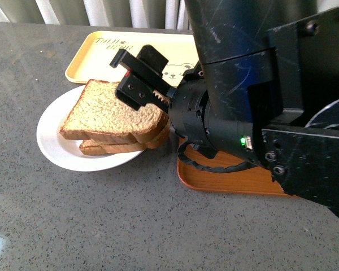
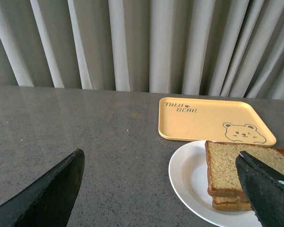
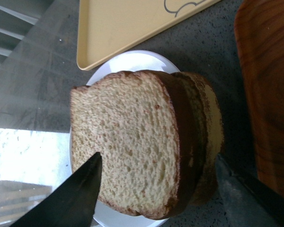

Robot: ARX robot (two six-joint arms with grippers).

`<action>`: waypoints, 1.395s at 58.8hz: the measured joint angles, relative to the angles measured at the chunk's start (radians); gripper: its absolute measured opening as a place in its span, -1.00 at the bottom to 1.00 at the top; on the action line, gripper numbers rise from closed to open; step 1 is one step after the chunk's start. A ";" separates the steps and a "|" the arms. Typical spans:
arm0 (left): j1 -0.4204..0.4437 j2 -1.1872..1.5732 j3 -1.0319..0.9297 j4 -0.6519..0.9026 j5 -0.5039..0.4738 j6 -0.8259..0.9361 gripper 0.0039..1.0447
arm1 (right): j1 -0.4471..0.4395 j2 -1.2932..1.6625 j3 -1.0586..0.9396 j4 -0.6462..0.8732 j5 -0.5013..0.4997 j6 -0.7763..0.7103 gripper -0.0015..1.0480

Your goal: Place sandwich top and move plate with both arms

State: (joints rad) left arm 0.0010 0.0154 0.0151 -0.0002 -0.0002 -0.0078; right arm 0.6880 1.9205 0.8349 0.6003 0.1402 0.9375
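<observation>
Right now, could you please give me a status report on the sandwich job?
Left gripper open, empty. Right gripper open, fingers straddling sandwich top. Top sits on stack, on plate. Brown tray close beside plate.

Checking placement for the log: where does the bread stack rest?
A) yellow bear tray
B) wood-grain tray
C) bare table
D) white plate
D: the bread stack sits on the white plate, whose white rim shows beside it in the front view.
</observation>
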 joint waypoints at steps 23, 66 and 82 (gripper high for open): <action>0.000 0.000 0.000 0.000 0.000 0.000 0.83 | -0.071 -0.259 -0.119 -0.072 0.053 -0.116 0.82; 0.000 0.000 0.000 0.000 0.000 0.000 0.83 | -0.519 -0.945 -0.771 0.305 0.024 -0.931 -0.97; 0.000 0.000 0.000 0.000 0.000 0.000 0.83 | -0.579 -1.143 -0.812 0.144 -0.037 -0.932 -0.97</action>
State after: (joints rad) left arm 0.0006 0.0154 0.0151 -0.0002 -0.0002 -0.0078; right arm 0.1085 0.7776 0.0231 0.7441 0.1036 0.0059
